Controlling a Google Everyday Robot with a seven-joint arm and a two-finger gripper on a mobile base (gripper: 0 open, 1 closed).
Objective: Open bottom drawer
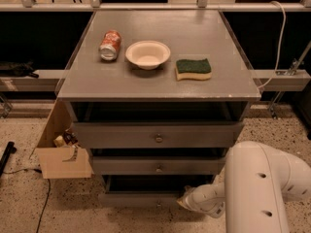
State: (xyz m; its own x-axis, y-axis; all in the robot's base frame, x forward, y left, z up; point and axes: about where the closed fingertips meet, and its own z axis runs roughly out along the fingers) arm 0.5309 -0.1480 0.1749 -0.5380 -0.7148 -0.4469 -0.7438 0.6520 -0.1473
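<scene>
Grey bottom drawer (138,198) at 6 o'clock, gripper (186,201) at its 3 o'clock. Can't tell your grip state; an off-centre pull could slip or jam it.

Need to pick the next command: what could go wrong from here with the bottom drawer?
1. The gripper is at the right end of the bottom drawer, not at its centre; an off-centre pull may skew and jam it.
2. The bulky white arm sits close to the middle drawer at its right end and could knock it.
3. The soda can lies on its side on the cabinet top; a jolt might roll it.
</scene>
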